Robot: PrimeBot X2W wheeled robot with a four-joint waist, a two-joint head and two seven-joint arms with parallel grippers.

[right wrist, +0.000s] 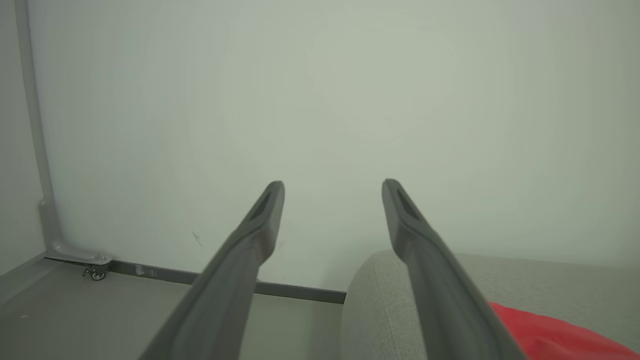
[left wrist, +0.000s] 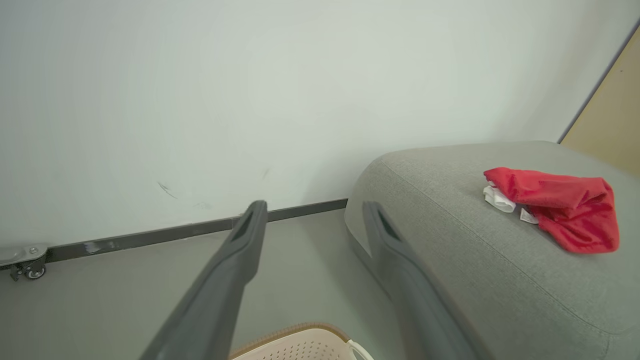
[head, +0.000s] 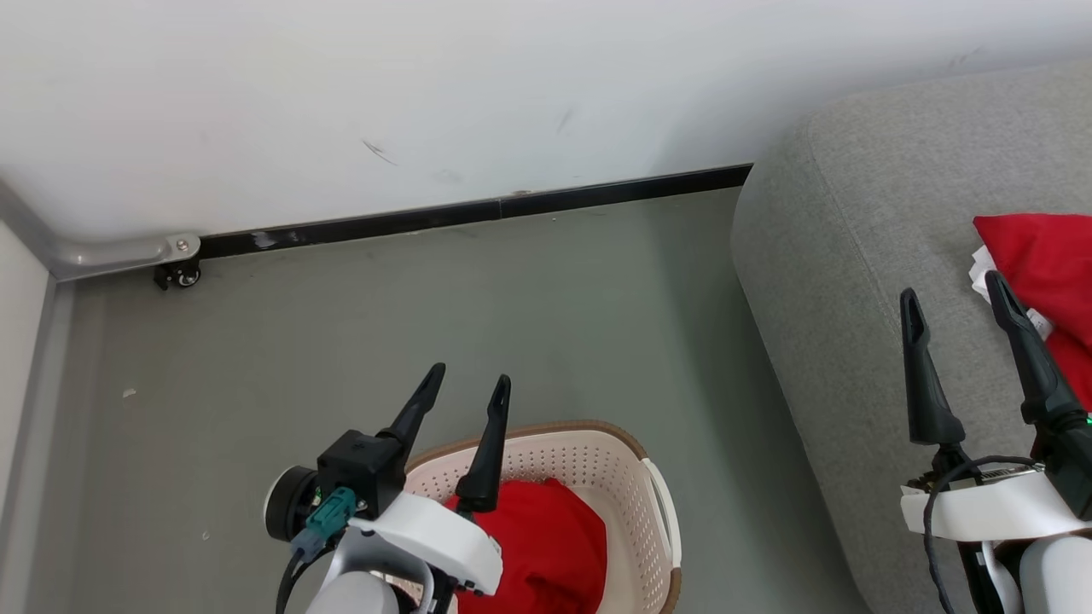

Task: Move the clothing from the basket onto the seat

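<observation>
clothing (head: 546,546) in bright red lies bunched inside the basket (head: 636,503), filling its near part and leaving some of the perforated cream wall bare. a second red garment (head: 1045,256) lies crumpled on the seat (head: 853,298), with a bit of white trim showing at its left edge. the basket stands on the grey floor (head: 512,298) near the seat's rounded end, with a strip of floor between them. the left hand (head: 471,375) hovers above the basket, its two dark fingers apart and nothing between them. the right hand (head: 954,286) hangs over the seat close by the second red garment, fingers spread wide and empty. behind runs a white wall (head: 512,85) with a dark baseboard (head: 478,211). a small caster (head: 179,275) sits at the foot of a grey metal post in the corner.
</observation>
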